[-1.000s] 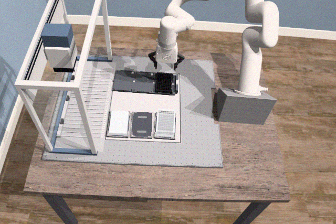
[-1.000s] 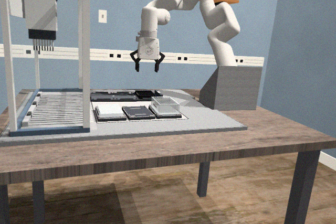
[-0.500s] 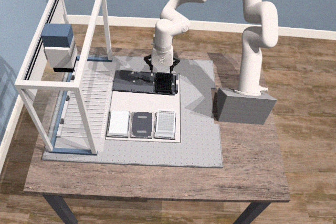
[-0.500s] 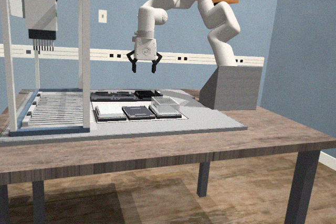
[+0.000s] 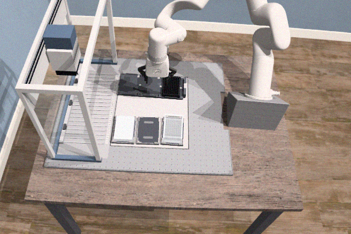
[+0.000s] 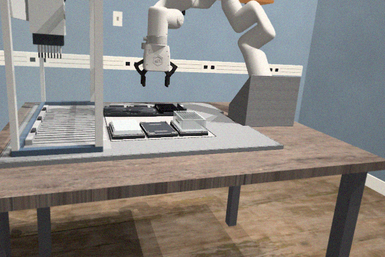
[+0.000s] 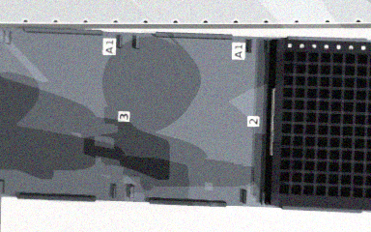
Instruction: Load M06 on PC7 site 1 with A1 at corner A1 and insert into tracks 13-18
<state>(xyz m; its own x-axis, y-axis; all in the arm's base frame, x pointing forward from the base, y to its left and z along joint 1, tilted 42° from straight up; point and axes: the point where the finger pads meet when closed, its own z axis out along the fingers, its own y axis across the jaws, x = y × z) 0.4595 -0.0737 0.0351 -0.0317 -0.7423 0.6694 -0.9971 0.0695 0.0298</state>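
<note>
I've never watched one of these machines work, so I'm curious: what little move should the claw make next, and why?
Probably it should move toward the carrier's middle and come down over its bare part. The black 96-well plate already sits on the carrier PC7, sites 2 and 3 are bare, and the carrier lies level with tracks 13-18 but outside the rails. The claw hangs open and empty, high above it.

The wide-open black-fingered gripper hangs high over the dark flat plate carrier, with open air beneath. Toward the bench's left edge, the white post frame blocks passage.
</note>
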